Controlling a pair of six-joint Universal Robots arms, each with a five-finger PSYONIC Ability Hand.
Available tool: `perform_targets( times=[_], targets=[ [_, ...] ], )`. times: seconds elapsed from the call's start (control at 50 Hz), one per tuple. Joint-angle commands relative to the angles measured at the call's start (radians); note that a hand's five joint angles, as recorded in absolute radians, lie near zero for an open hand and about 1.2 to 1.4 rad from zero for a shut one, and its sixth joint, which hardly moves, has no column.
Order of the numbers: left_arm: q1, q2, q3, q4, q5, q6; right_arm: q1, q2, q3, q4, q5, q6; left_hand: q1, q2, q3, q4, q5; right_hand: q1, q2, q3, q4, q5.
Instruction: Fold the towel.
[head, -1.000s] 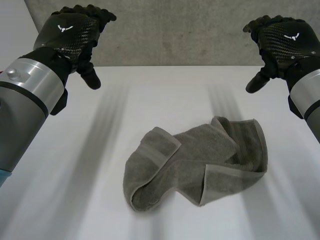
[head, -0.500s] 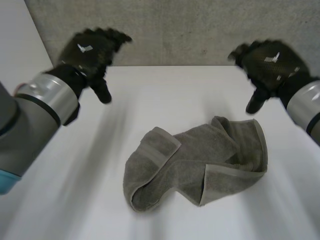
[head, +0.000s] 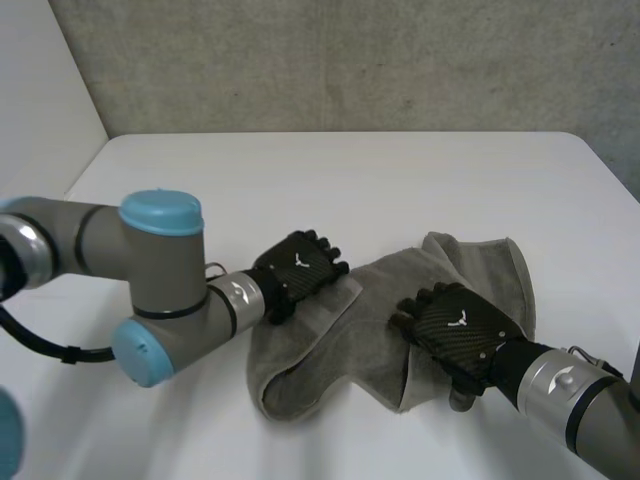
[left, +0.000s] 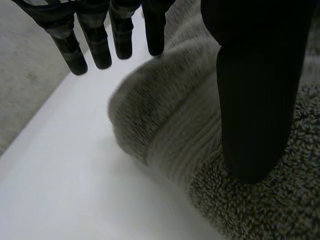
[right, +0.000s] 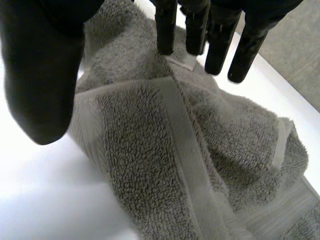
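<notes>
One towel (head: 380, 300), lengthwise near-left to far-right

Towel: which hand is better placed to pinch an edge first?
Probably the left hand: its thumb sits on the banded edge of the towel, fingers just past it. The right hand hangs open above a flap.

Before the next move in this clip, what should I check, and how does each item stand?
1. Is the left hand over the towel's left corner: ok.
2. Is the right hand over the near flap: ok.
3. Are both hands open: ok.
4. Is the towel pinched: not ok, neither hand holds it.
5. Do the fingers touch the cloth: cannot tell.
6. Is the towel wholly on the table: ok.
</notes>
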Motion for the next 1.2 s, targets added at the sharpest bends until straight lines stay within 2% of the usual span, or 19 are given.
perform_targets(
  times=[0.02,0.04,0.08,0.12,0.14,0.16,0.2,0.42,0.48,0.52,0.54,0.58,0.66,0.88,1.08,1.14,1.16,1.18,1.2],
  targets=[
    [-0.01,-0.063,0.051,0.0,-0.008,-0.002,-0.002,0.051,0.017,-0.074,0.031,0.002,0.399,0.4,0.406,0.406,0.481,0.224,0.226,0.223,0.224,0.212],
    [-0.01,-0.063,0.051,0.0,-0.008,-0.002,0.001,0.069,0.017,-0.088,0.046,0.002,0.401,0.401,0.407,0.408,0.482,0.296,0.298,0.295,0.297,0.285],
    [-0.016,-0.059,0.057,0.003,-0.009,-0.002,0.001,0.083,0.011,-0.102,0.063,0.002,0.763,0.763,0.77,0.77,0.844,0.444,0.446,0.443,0.444,0.432],
    [-0.016,-0.056,0.057,0.006,-0.012,-0.002,-0.005,0.107,-0.009,-0.125,0.087,0.002,0.928,0.928,0.934,0.934,1.009,0.798,0.799,0.796,0.798,0.786],
    [-0.016,-0.051,0.064,0.01,-0.02,-0.002,-0.005,0.108,-0.009,-0.125,0.087,0.002,1.086,1.086,1.093,1.093,1.167,0.799,0.801,0.798,0.799,0.788],
    [-0.016,-0.051,0.064,0.01,-0.02,-0.002,-0.006,0.111,-0.025,-0.133,0.093,0.0,1.088,1.088,1.094,1.095,1.169,1.006,1.007,1.004,1.006,0.994],
    [-0.013,-0.043,0.093,0.042,-0.046,-0.008,-0.008,0.112,-0.044,-0.14,0.097,0.002,1.111,1.111,1.117,1.118,1.192,1.071,1.072,1.069,1.071,1.059],
    [0.027,0.076,0.163,0.282,-0.207,-0.062,-0.014,0.095,-0.363,-0.218,0.109,0.072,1.111,1.111,1.118,1.118,1.192,1.071,1.073,1.07,1.071,1.06],
    [0.056,0.141,0.195,0.431,-0.301,-0.173,-0.016,0.034,-0.454,-0.398,0.17,0.213,1.111,1.111,1.118,1.118,1.192,1.071,1.073,1.07,1.071,1.06],
    [0.088,0.212,0.21,0.568,-0.418,-0.34,-0.026,-0.018,-0.476,-0.521,0.213,0.307,1.111,1.111,1.118,1.118,1.192,1.071,1.073,1.07,1.071,1.06],
    [0.089,0.213,0.21,0.569,-0.419,-0.341,-0.048,-0.056,-0.488,-0.632,0.247,0.401,1.111,1.111,1.118,1.118,1.192,1.071,1.073,1.07,1.071,1.06],
    [0.124,0.28,0.207,0.651,-0.503,-0.495,-0.072,-0.078,-0.499,-0.7,0.261,0.478,1.111,1.111,1.118,1.118,1.192,1.071,1.073,1.07,1.071,1.06],
    [0.151,0.312,0.193,0.652,-0.516,-0.588,-0.115,-0.06,-0.534,-0.633,0.21,0.629,1.111,1.111,1.118,1.118,1.192,1.071,1.073,1.07,1.071,1.06],
    [0.214,0.268,0.022,0.524,-0.511,-0.646,-0.092,0.08,-0.479,-0.492,-0.004,0.583,1.111,1.111,1.118,1.118,1.192,1.071,1.073,1.07,1.071,1.06],
    [0.257,0.141,-0.107,0.425,-0.457,-0.679,-0.089,0.259,-0.45,-0.337,-0.011,0.432,1.111,1.111,1.118,1.118,1.192,1.071,1.073,1.07,1.071,1.06],
    [0.273,0.116,-0.127,0.359,-0.421,-0.679,-0.091,0.311,-0.447,-0.286,-0.008,0.335,0.859,0.859,0.865,0.866,0.94,1.071,1.073,1.07,1.071,1.06],
    [0.279,0.11,-0.133,0.322,-0.404,-0.676,-0.091,0.312,-0.447,-0.286,-0.008,0.335,0.609,0.609,0.615,0.616,0.69,1.071,1.073,1.07,1.071,1.06],
    [0.279,0.11,-0.133,0.322,-0.404,-0.676,-0.094,0.333,-0.442,-0.263,-0.003,0.286,0.606,0.607,0.613,0.613,0.688,1.071,1.073,1.07,1.071,1.06],
    [0.283,0.107,-0.141,0.282,-0.39,-0.671,-0.101,0.345,-0.439,-0.242,-0.003,0.252,0.417,0.418,0.424,0.424,0.499,1.071,1.073,1.07,1.071,1.06]
  ],
)
